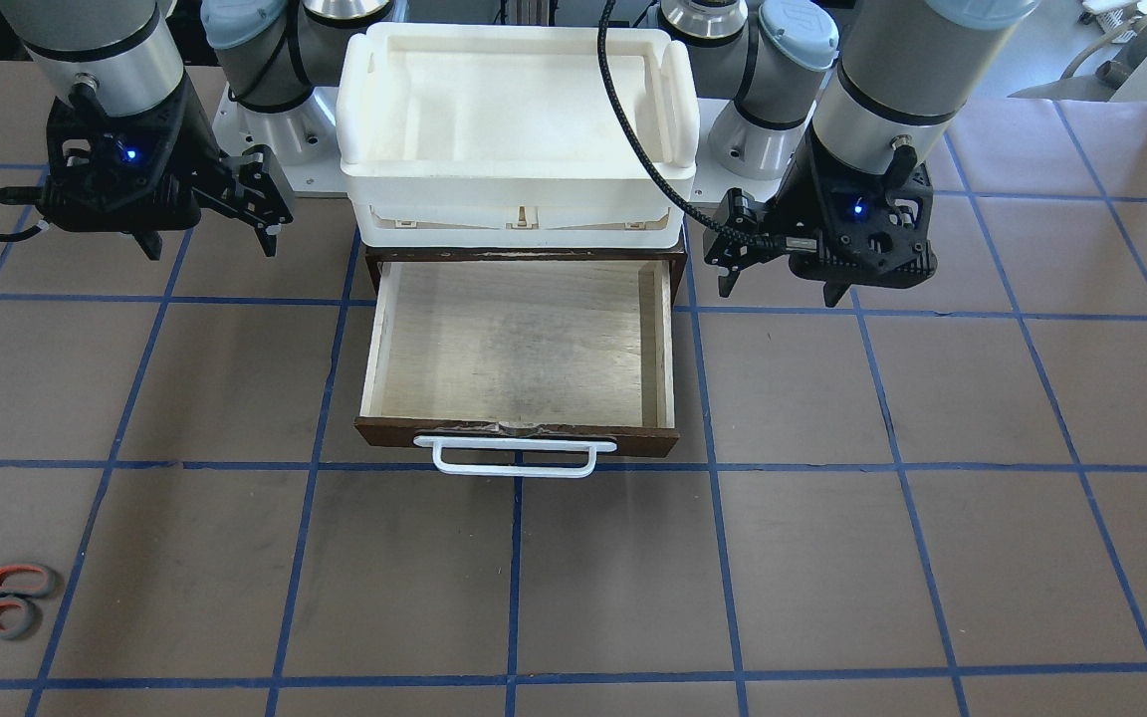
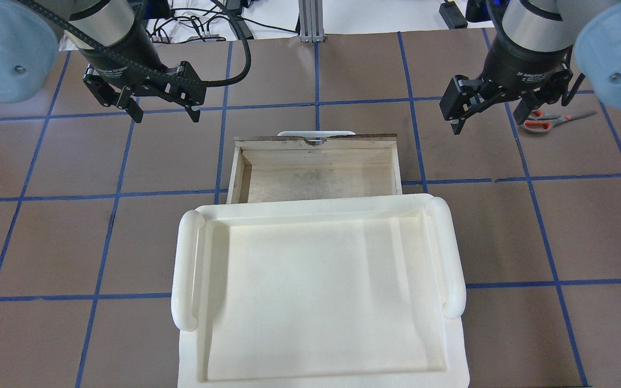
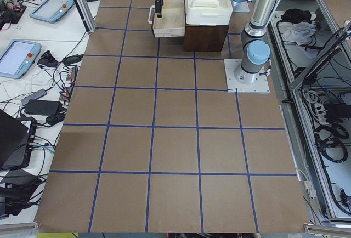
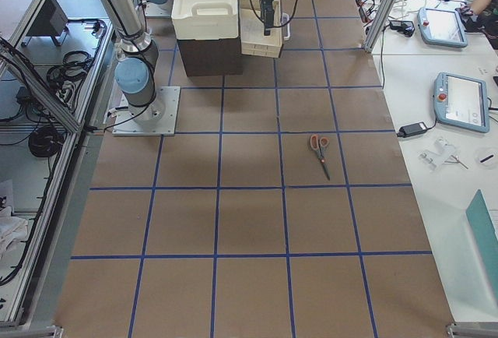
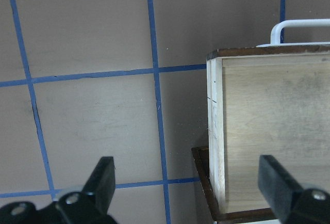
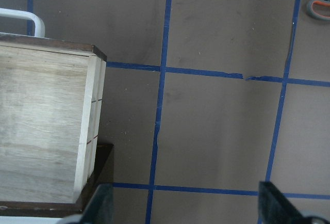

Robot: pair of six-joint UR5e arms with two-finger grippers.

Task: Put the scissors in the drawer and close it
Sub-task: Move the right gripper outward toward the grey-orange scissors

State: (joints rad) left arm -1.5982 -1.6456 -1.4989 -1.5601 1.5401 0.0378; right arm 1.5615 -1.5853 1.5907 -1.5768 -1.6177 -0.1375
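I hold my left tool and my right tool above the desk on either side of the shallow light plywood drawer with its dark brown front and white bar handle, each with its two fingers spread apart and nothing between them. The drawer stands pulled out and bare inside, which I judge leaves it ready to receive, so neither tool needs to touch the handle yet. The small scissors with grey handles lined orange-red and dark blades lie flat on the desk well apart from the drawer, out towards the desk's far edge on my right, beyond my right tool; the right wrist view catches only the two handle loops at its upper corner. That placing makes the right tool the natural one for the pickup, I judge, while the left waits clear of the drawer's open mouth. A white plastic tray with rounded side grips sits on top of the dark cabinet that houses the drawer, near my base. The desk is brown, marked in squares by blue tape lines. Beyond its far edge a white side bench carries tablets, cables and small gear; wire racks stand behind my base.
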